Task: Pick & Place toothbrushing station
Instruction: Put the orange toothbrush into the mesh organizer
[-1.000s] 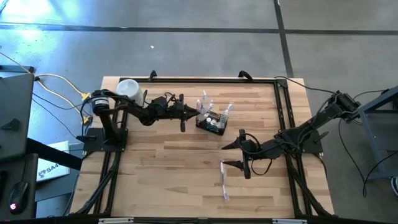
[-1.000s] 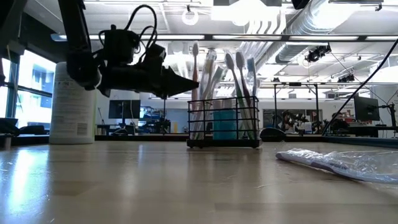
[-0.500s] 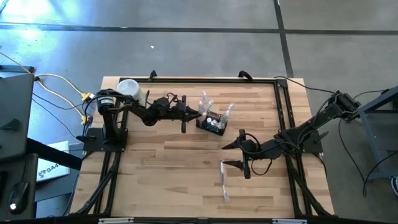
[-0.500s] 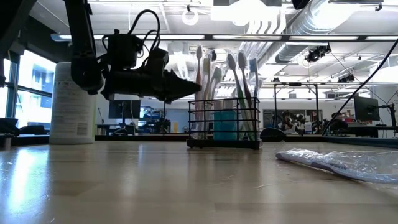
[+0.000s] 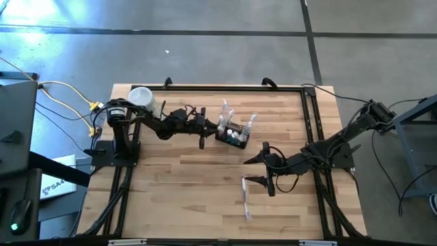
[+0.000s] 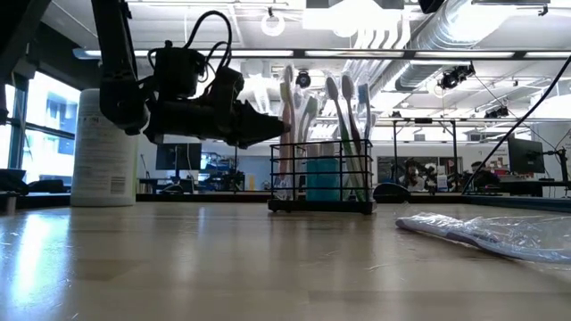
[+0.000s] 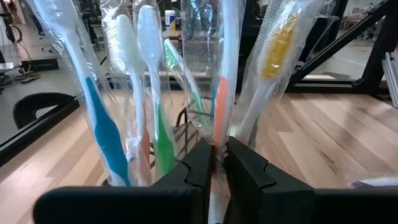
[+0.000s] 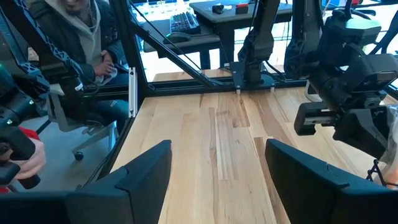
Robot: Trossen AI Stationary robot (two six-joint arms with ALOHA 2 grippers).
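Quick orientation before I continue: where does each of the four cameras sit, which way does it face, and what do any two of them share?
High view: overhead, straight down; both arms, left gripper at the black wire-mesh caddy, right gripper open.
Low view: table height, across to the room; left arm beside the caddy.
Left wrist view: behind its fingers, which pinch a wrapped toothbrush.
Right wrist view: along bare wooden table, open fingers; a seated person beyond.
Shared: high and low views show the white cylindrical container.
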